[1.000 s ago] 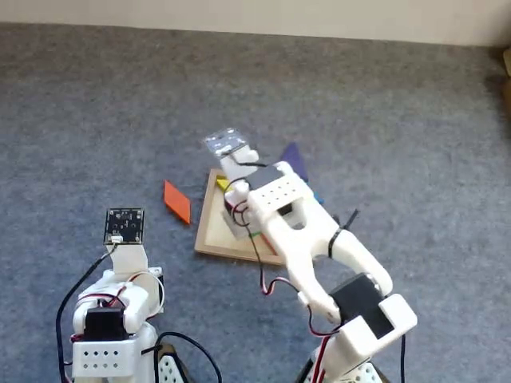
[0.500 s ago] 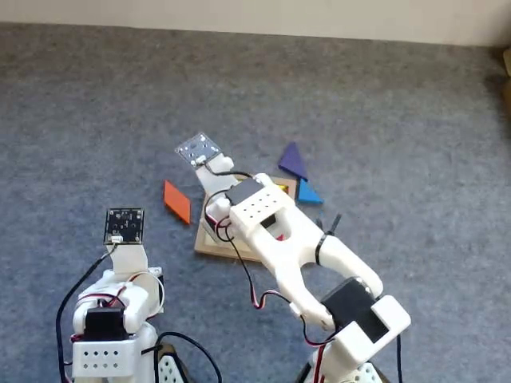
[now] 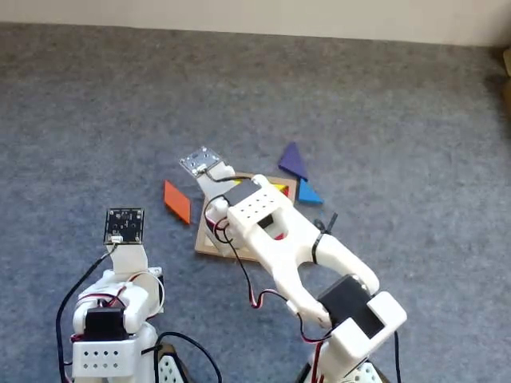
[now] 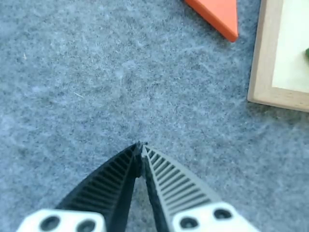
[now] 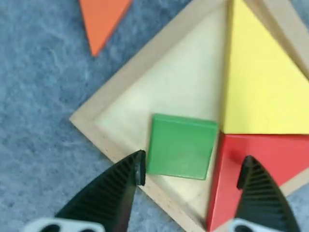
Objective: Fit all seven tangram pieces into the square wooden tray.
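Right tool (image 5: 191, 170) spread above green square (image 5: 181, 145), left tool (image 4: 141, 147) closed

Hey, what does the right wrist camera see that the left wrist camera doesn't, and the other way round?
Right wrist extras: the yellow triangle and red piece lying in the tray, and the open right claw over the green square. Left wrist extras: the left claw, shut, pointing at the floor. Shared: the orange piece lying outside the tray, the tray's wooden rim, and the grey carpet.
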